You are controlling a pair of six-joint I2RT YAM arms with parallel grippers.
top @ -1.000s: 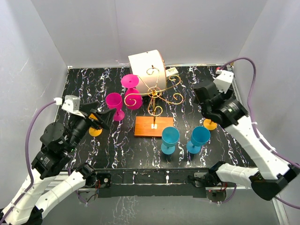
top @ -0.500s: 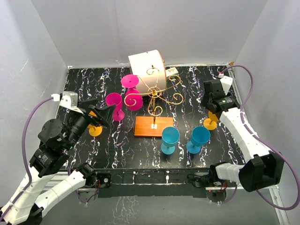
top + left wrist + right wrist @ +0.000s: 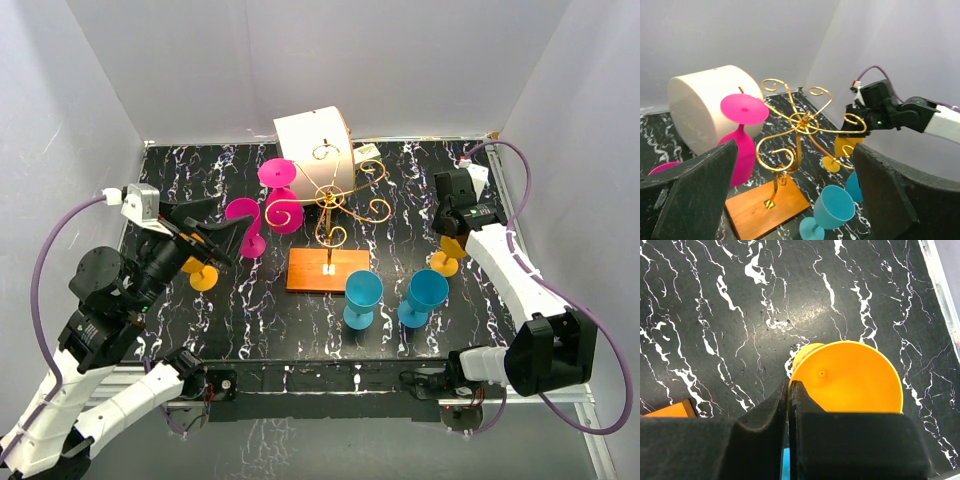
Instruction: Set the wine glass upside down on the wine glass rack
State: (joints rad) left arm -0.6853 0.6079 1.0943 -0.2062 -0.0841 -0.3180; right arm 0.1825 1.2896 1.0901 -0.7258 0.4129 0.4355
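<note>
The wine glass rack (image 3: 330, 200) stands mid-table, gold scroll arms on a post over a wooden base (image 3: 327, 270); it also fills the left wrist view (image 3: 800, 122). An orange wine glass (image 3: 446, 260) stands upright right of it. My right gripper (image 3: 452, 228) comes down on it from above, shut on the glass's rim. In the right wrist view one finger is inside the orange wine glass (image 3: 850, 375) and one outside, at the right gripper (image 3: 790, 386). My left gripper (image 3: 205, 243) is open and holds nothing, above a second orange glass (image 3: 203, 277).
A white cylinder box (image 3: 312, 148) lies behind the rack. One pink glass stands to the rack's left; another hangs upside down on the rack's left side. Two blue glasses (image 3: 362, 297) (image 3: 425, 294) stand in front. The table's right edge (image 3: 940, 295) runs close beside the orange glass.
My right gripper came down over the orange wine glass and shut on its rim. My left arm rose and shifted left a little, still open.
</note>
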